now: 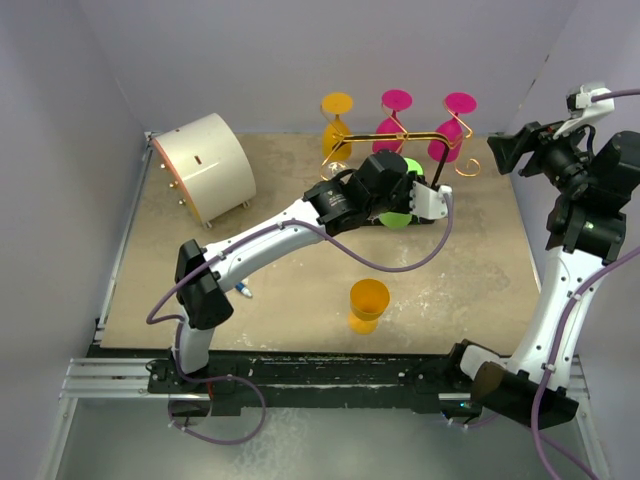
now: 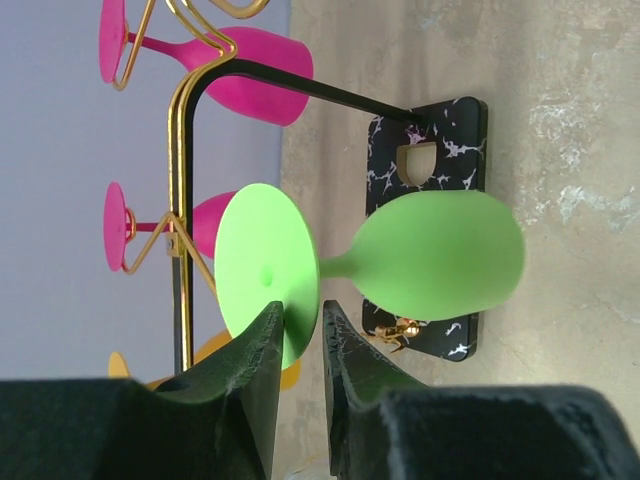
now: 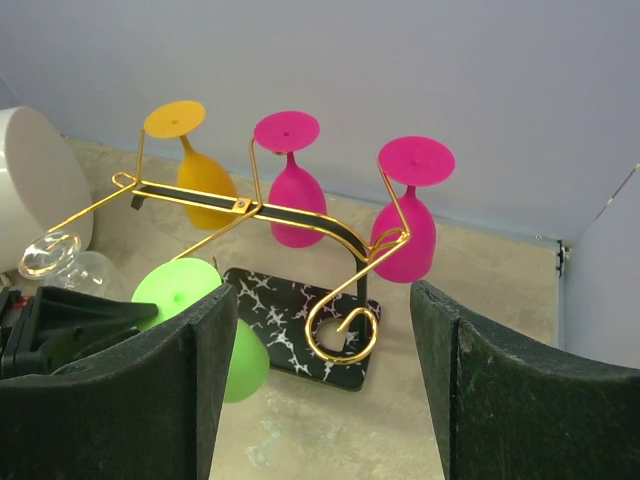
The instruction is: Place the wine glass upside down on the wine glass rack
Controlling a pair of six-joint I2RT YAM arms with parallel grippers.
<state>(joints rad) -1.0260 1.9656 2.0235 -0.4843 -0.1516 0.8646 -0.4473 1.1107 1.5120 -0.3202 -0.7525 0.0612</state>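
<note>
Left gripper [image 2: 300, 315] has its jaws a little apart around the foot rim of the green wine glass [image 2: 430, 255]. I can't tell if it's actually pinching. The glass is foot-up, bowl-down, stem vertical, on the near side of the wine glass rack [image 3: 290, 340] by the far edge of the worktop [image 1: 480, 270]. The left arm is way nearer. Right gripper [image 3: 322, 288] is wide open and empty, up by the right edge.

Robot lab test cell.
Plain lilac panels [image 1: 250, 50] enclose a worn tabletop [image 1: 280, 300]; an aluminium rail [image 1: 100, 378] along its near edge carries robot arms [image 1: 270, 235].
</note>
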